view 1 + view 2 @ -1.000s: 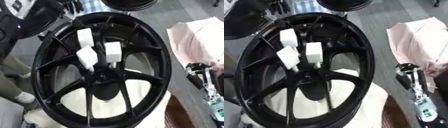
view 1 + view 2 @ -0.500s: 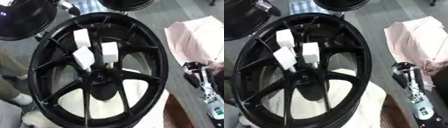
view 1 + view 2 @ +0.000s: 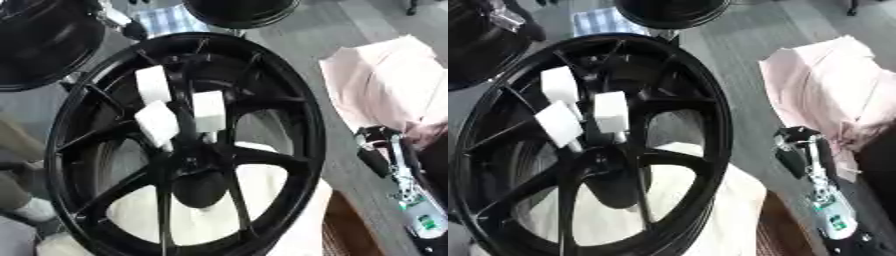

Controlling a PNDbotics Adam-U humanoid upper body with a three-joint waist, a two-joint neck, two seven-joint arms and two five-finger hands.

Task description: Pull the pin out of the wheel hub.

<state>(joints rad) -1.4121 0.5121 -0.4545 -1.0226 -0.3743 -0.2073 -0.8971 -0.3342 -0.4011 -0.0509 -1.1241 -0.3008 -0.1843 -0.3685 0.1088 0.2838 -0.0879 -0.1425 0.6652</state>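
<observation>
Three white-capped pins (image 3: 208,111) are seen standing just above the centre of the black wheel hub (image 3: 188,145). Judged light and rigid; best gripped by the cap. Right robot hand (image 3: 802,155), beside the rim: finger state cannot be told.

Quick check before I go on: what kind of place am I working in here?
Likely a wheel workshop or garage. A large black spoked wheel with white blocks near its hub fills the view, more dark rims stand behind it on a grey floor, and pink cloth lies to the right.
</observation>
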